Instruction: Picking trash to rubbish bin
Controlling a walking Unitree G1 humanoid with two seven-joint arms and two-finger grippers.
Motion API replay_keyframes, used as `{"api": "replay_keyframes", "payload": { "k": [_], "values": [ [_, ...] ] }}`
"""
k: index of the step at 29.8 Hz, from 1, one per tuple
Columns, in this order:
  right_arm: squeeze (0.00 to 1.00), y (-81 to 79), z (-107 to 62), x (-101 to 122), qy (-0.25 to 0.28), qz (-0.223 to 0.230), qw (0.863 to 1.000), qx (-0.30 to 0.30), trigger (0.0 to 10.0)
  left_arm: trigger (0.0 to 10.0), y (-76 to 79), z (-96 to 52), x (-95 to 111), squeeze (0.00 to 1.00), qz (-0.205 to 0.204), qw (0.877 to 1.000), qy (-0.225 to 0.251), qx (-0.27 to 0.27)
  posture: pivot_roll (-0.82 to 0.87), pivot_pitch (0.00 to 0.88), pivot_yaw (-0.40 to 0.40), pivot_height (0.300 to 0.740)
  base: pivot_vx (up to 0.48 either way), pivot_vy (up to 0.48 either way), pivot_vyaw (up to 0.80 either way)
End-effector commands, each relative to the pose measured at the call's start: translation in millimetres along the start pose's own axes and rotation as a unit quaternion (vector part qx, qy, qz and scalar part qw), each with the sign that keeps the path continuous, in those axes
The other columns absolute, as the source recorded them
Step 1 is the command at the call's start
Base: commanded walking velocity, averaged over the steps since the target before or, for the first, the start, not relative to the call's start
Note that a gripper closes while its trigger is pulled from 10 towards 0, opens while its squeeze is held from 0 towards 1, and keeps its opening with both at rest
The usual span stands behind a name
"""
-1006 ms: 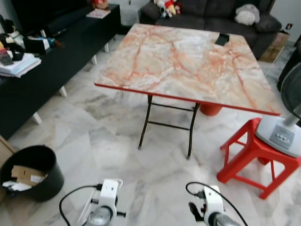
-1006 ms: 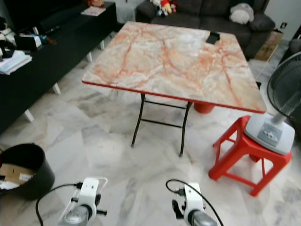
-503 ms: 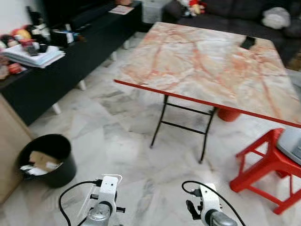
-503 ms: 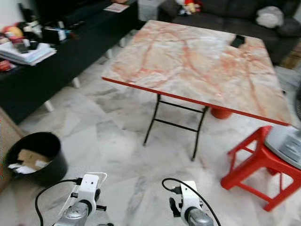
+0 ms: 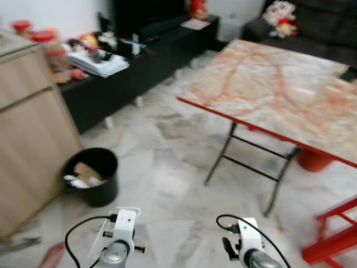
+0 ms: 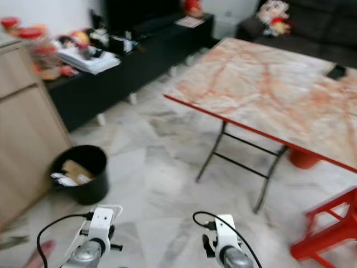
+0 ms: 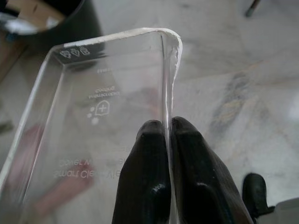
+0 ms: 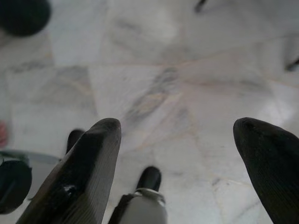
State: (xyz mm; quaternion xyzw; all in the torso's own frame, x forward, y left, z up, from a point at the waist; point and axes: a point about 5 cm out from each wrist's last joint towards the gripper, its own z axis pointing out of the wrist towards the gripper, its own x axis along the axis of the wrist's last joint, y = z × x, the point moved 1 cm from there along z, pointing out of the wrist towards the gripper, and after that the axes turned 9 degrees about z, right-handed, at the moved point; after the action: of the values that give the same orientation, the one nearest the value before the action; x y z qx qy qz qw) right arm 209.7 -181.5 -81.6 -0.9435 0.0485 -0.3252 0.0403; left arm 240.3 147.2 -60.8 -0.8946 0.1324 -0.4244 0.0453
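Marble floor (image 5: 167, 167) carries one black rubbish bin (image 5: 92, 176) beside one wooden cabinet (image 5: 28, 134) and one folding table (image 5: 279, 95). Left gripper (image 7: 167, 140) pinches one clear plastic container (image 7: 93, 116); right gripper (image 8: 182, 154) gapes apart.

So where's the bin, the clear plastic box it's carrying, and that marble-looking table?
bin (image 5: 92, 177), left eye view, on its black side wall.
clear plastic box (image 7: 93, 93), left wrist view, on its see-through bottom panel.
table (image 6: 268, 95), right eye view, on the bare marbled top.
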Motion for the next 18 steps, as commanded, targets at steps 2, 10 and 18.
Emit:
{"api": "replay_keyframes", "payload": {
  "k": [2, 10, 18],
  "values": [
    [0.00, 1.0, 0.6, 5.1, 0.007, -0.001, 1.000, -0.003, 10.0, 10.0, 3.4, -0.9, -3.2, 0.00, 0.002, 1.000, -0.006, -0.002, 0.04, 0.030, -0.062, 0.740, 0.000, 0.000, 0.72],
    [0.00, 1.4, 0.9, 9.0, 0.017, 0.015, 1.000, -0.008, 10.0, 10.0, 2.0, -0.7, -2.9, 0.00, 0.000, 1.000, -0.006, 0.005, 0.04, 0.046, -0.073, 0.740, 0.209, 0.000, 0.00],
    [0.00, 2.0, 0.8, 8.6, 0.018, 0.022, 1.000, -0.008, 10.0, 10.0, 0.5, -0.7, -2.7, 0.00, -0.002, 1.000, -0.006, 0.009, 0.04, 0.054, -0.073, 0.740, 0.348, 0.000, 0.00]
  ]
}}
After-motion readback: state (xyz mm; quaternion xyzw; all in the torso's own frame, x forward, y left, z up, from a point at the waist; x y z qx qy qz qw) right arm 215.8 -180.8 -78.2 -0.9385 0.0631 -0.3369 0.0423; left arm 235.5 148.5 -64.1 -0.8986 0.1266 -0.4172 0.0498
